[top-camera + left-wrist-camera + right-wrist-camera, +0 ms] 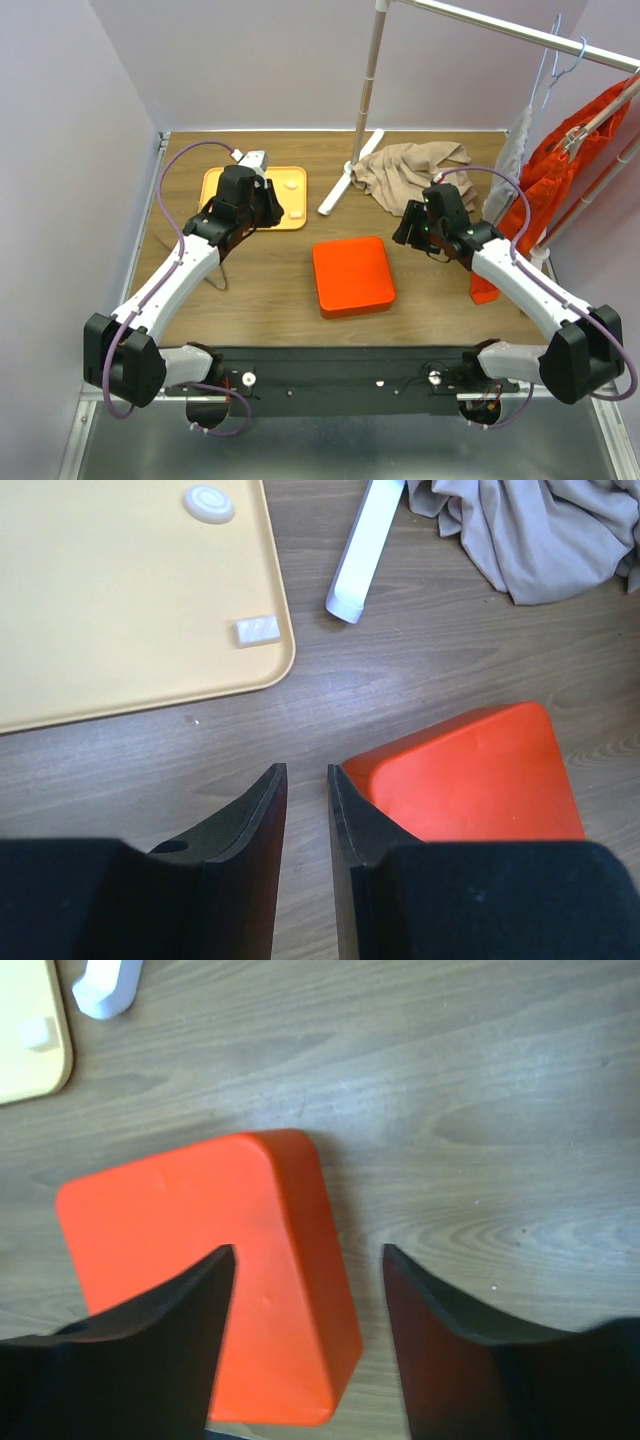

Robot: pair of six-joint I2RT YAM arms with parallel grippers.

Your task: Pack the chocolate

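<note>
Two cream-white chocolate pieces lie on the flat yellow-orange tray: a round one and a rectangular one. No brown pieces show. The orange box sits closed at mid-table, its smooth top up. My left gripper hovers over bare wood between the tray and the box. Its jaws stand narrowly apart with nothing between them. My right gripper is wide open, above and astride the box's right edge, not touching it. In the top view the left gripper is by the tray's near right corner, the right gripper right of the box.
The white foot of a garment rack lies behind the box, and its pole rises from there. A beige cloth is heaped at the back right. An orange garment hangs at the right edge. Walls close off the left and the back.
</note>
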